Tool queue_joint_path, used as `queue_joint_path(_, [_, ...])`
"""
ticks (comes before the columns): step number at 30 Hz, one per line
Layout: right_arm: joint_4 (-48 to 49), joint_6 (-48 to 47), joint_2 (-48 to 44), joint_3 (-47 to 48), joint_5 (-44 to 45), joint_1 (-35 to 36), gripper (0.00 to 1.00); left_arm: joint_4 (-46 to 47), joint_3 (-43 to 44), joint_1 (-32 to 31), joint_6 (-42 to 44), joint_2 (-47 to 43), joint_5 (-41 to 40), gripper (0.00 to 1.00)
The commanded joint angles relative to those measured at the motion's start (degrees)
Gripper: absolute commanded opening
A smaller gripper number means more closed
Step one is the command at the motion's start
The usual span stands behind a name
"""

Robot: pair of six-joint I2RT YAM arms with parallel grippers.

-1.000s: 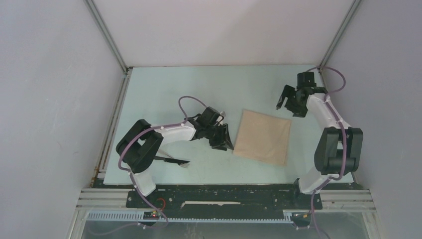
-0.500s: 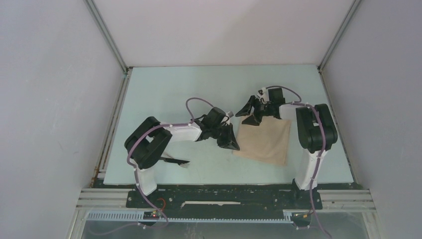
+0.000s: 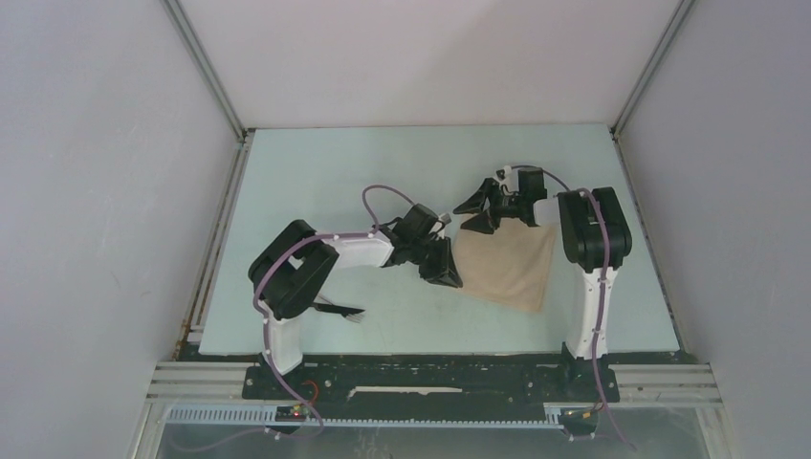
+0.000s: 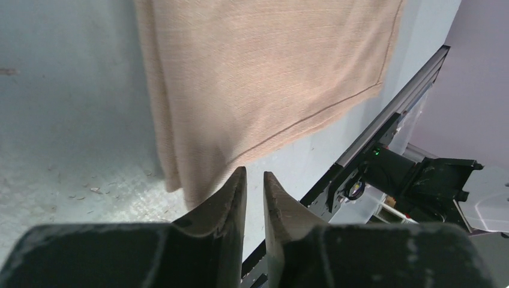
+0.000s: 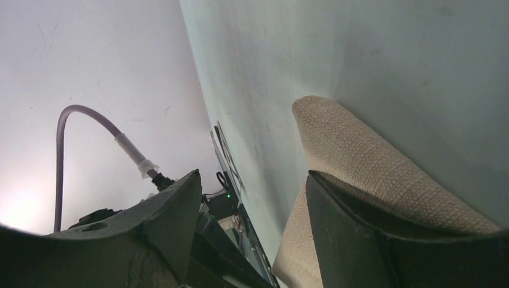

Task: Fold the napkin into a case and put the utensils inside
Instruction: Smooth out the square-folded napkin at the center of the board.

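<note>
Near the table's (image 3: 316, 182) near-left corner, beside the left arm's base, lies a dark utensil (image 3: 337, 309), partly hidden by the arm. The tines of a pale fork show beside it. The left gripper (image 3: 448, 274) is low at the napkin's (image 3: 512, 263) near-left corner. Its fingers (image 4: 231, 204) are almost together with a slim slit between them, and no cloth shows in the slit. The corner runs under one finger, so whether it is pinched cannot be told. The napkin lies flat, right of the table's middle, and seems layered along its left edge. The right gripper (image 3: 475, 212) is at the napkin's far-left corner, fingers well apart. The cloth there curls up against one finger (image 5: 348, 240) and nothing is clamped. There is no container on the table. The napkin has no pocket yet and holds nothing, so the case remains to be made. The main risk is an uneven hold: if only one corner is truly gripped, lifting would drag the cloth askew or skid it toward the right edge. A pinch that takes only the top layer would peel the layers apart rather than carry them over together. The two grippers also work close together along the same edge and could knock each other. The utensils lie well apart from the napkin, half under the left arm, so they could be nudged toward the near edge.
</note>
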Motion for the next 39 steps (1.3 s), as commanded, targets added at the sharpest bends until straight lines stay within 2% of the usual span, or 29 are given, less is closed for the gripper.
queue_joint_path(1, [1.53, -0.85, 2.81, 3.75, 3.35, -1.43, 0.73, -1.83, 3.37, -0.03, 2.0, -0.95, -0.53, 0.25])
queue_joint_path(13, [-1.37, -1.99, -1.71, 6.99, 0.18, -1.23, 0.76, -2.65, 7.13, 3.35, 2.58, 4.19, 0.37, 0.23])
queue_joint_path(23, [-0.38, -0.43, 7.56, 12.98, 0.69, -2.27, 0.76, -1.15, 3.46, 4.29, 1.46, 7.06, -1.32, 0.18])
queue_joint_path(32, [-4.26, -0.14, 13.92, 21.72, 1.3, -3.14, 0.76, -0.18, 0.8, 5.36, 1.18, 6.79, -1.39, 0.18])
queue_joint_path(35, [-13.14, -3.91, 11.25, 25.61, 1.85, -3.09, 0.77, -0.46, 1.01, 5.25, 1.68, 5.5, -0.5, 0.24])
queue_joint_path(37, [-29.78, -12.93, 6.52, 29.0, 7.49, -2.92, 0.79, -1.35, 1.14, 5.16, 2.27, 2.53, -0.74, 0.33])
queue_joint_path(39, [-45.44, -21.71, -0.43, 30.82, 18.72, -2.37, 0.82, -2.12, 1.37, 5.17, 2.31, -0.55, -0.52, 0.43])
